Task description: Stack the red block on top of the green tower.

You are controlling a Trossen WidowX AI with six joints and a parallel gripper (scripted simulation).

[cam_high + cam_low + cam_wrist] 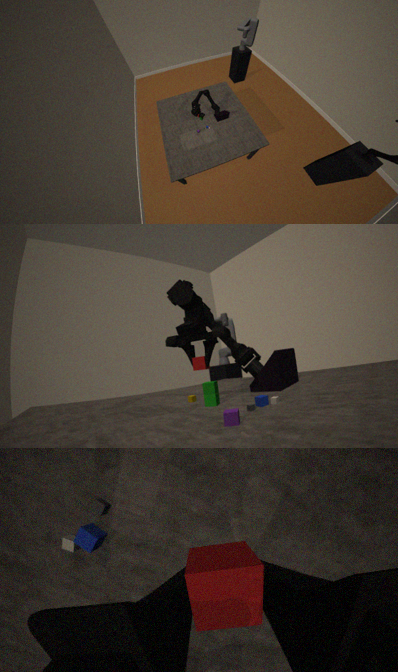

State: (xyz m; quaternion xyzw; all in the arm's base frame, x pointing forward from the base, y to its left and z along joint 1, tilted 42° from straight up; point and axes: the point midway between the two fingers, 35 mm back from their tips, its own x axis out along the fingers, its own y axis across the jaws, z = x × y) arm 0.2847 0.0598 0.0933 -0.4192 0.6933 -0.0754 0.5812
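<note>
My gripper [200, 364] [219, 568] is shut on the red block [199, 363] [227, 598] and holds it in the air. In the top view the red block is a small spot at the gripper. The green tower [211, 394] [201, 118] stands upright on the table, two blocks high. In the exterior view the held block appears above the tower and a little to its left, with a gap between them. The tower does not show in the wrist view.
A purple block [231, 417] [198, 131], a blue block [261, 401] [90, 537], a dark grey block [251, 407] [103, 507], a white block [274, 400] [68, 544] and a yellow block [192, 398] lie on the table [229, 141].
</note>
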